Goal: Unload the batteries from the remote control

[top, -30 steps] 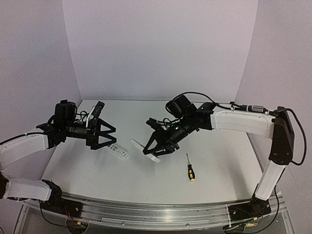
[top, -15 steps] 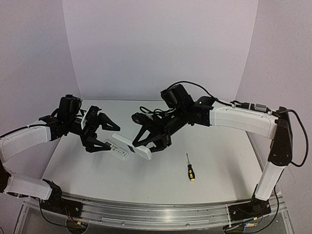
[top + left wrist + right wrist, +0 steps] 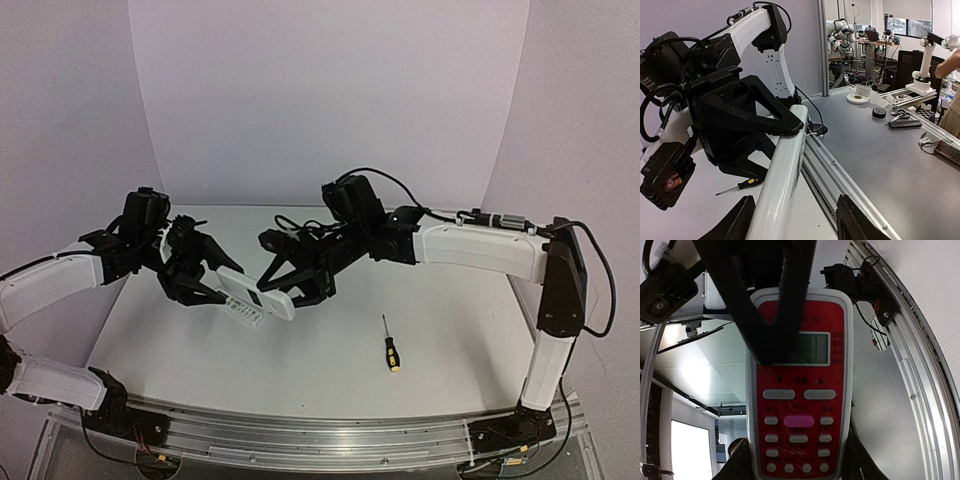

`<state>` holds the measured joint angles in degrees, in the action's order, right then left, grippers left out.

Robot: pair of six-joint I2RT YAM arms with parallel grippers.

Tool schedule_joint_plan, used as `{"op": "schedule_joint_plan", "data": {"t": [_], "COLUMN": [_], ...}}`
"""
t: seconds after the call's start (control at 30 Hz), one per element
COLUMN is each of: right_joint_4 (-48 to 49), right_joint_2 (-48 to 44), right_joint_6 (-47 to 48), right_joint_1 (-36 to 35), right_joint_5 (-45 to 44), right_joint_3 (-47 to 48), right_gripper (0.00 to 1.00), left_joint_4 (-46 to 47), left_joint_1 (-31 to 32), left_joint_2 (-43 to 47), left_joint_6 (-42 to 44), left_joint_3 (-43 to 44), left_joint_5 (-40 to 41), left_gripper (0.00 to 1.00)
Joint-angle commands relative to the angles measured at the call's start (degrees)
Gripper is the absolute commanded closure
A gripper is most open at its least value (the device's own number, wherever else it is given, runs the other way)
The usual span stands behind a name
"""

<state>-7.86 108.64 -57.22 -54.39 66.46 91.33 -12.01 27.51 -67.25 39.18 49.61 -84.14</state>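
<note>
The remote control [image 3: 270,299] is white with a red button face [image 3: 798,405] and hangs above the table, tilted. My right gripper [image 3: 292,288] is shut on its lower end, its fingers [image 3: 856,455] pressed against both long edges. The other end lies between the jaws of my left gripper [image 3: 214,285]. In the left wrist view the remote's white edge [image 3: 780,175] runs close by the left finger [image 3: 737,222]. A clear gap separates it from the right finger [image 3: 856,220]. The batteries are hidden from every view.
A black-and-yellow-handled screwdriver [image 3: 390,352] lies on the table's right front part, also visible beneath the remote [image 3: 742,185]. A small white ridged piece [image 3: 240,309] lies on the table under the remote's left end. The aluminium rail [image 3: 320,435] borders the near edge.
My right arm carried the remote leftward and turned it toward the left gripper. The left gripper moved in around the remote's free end and its jaws have narrowed.
</note>
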Motion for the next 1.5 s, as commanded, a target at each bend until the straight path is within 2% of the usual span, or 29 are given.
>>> {"op": "schedule_joint_plan", "data": {"t": [0.0,0.1,0.17,0.23,0.27,0.3,0.37,0.43,0.5,0.57,0.63,0.67,0.77,0.87,1.03,1.33,1.47], "right_joint_4": [7.3,9.7,10.2,10.4,10.5,10.4,10.4,10.3,10.2,9.6,9.2,9.0,8.3,8.0,6.8,1.6,1.8], "right_joint_2": [0.3,0.7,1.0,1.3,1.3,1.4,1.3,0.6,-1.4,-4.9,-8.9,-11.9,-18.9,-23.7,-25.9,-20.7,-16.4], "right_joint_6": [-3.1,-4.1,-4.5,-4.7,-4.7,-4.6,-4.1,-2.8,-0.9,1.7,4.4,5.6,9.4,13.3,15.6,21.9,21.3], "right_joint_1": [-0.7,-0.8,-0.9,-0.9,-0.9,-0.9,-0.7,-0.4,0.7,2.6,5.8,7.4,11.3,11.9,11.9,7.3,5.8], "right_joint_5": [1.9,2.0,1.9,1.6,1.3,0.7,-0.7,-2.5,-5.2,-8.9,-14.0,-16.9,-26.4,-30.1,-33.9,-45.4,-43.8], "right_joint_3": [2.7,3.0,3.3,3.3,3.2,3.1,2.8,2.9,1.9,-0.7,-4.9,-7.1,-16.0,-20.7,-24.9,-22.1,-18.7], "right_gripper": [1.00,1.00,1.00,1.00,1.00,1.00,1.00,0.84,0.72,0.52,0.23,0.16,0.14,0.12,0.11,0.15,0.16], "left_joint_4": [-0.8,-0.9,-1.0,-1.1,-1.1,-0.8,1.3,8.9,18.1,26.7,31.6,32.3,31.5,30.6,34.1,36.5,36.7], "left_joint_1": [0.7,0.9,1.0,1.0,1.0,1.0,1.0,1.0,1.1,1.1,1.1,1.1,1.0,1.2,1.9,3.4,3.7], "left_joint_2": [-0.8,-0.5,-0.4,-0.2,-0.2,-0.2,-0.2,-0.2,0.3,1.4,2.3,2.7,3.5,3.8,3.4,5.9,5.5], "left_joint_6": [0.3,0.3,0.3,0.2,-0.1,-1.1,-4.8,-15.5,-28.1,-38.8,-47.1,-51.0,-60.7,-71.3,-84.4,-92.5,-92.6], "left_joint_3": [2.9,2.9,3.1,3.4,3.6,3.8,4.0,3.2,1.0,-2.5,-5.1,-5.7,-6.2,-7.7,-12.5,-18.1,-18.4], "left_joint_5": [-2.9,-2.8,-3.3,-3.9,-4.3,-4.6,-4.3,-1.8,4.0,11.2,17.4,20.5,28.3,33.8,35.1,39.2,38.7], "left_gripper": [0.46,0.46,0.52,0.64,0.76,0.94,1.00,1.00,1.00,1.00,1.00,1.00,1.00,1.00,1.00,1.00,1.00]}}
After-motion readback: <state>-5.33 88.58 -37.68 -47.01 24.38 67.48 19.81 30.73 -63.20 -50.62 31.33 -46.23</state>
